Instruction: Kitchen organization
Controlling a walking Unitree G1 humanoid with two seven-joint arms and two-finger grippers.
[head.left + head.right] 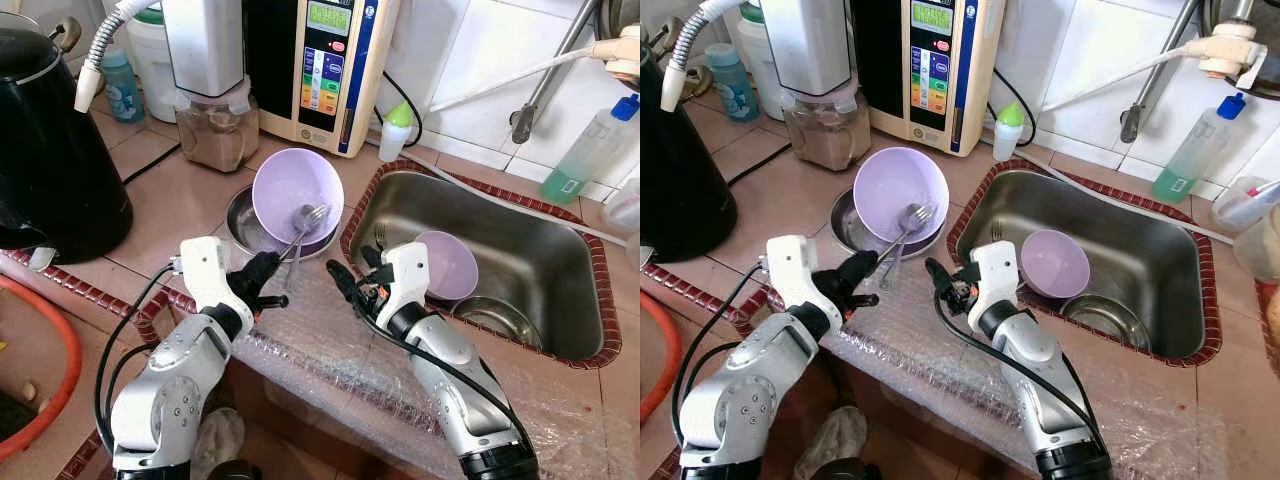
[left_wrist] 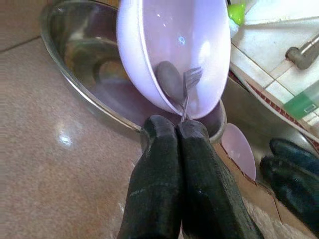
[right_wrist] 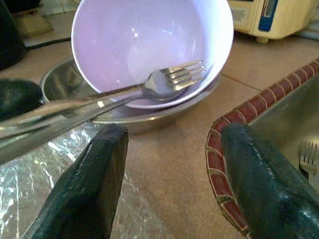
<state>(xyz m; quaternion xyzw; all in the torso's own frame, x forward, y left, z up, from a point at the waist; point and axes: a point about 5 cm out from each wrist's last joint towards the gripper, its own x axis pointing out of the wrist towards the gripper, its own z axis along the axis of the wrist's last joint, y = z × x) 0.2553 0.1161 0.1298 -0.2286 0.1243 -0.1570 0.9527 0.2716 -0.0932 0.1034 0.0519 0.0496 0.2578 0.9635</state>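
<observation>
Head views: the left tool (image 1: 262,272) was pinched shut on the handle of a fork (image 1: 312,214), with a spoon loose beside it, their heads resting in the tilted purple bowl (image 1: 290,180), probably to lift the fork out for sorting. That bowl leaned in a steel basin (image 1: 238,222) on the bench (image 1: 170,210), just beside the sink (image 1: 560,260).
Left wrist view: both fingers (image 2: 164,184) met on the fork's thin handle, just short of the bowl rim.
Right wrist view: the right tool (image 3: 172,174) stood wide open and empty, near the bowl, between it and the sink, likely waiting to help.
</observation>
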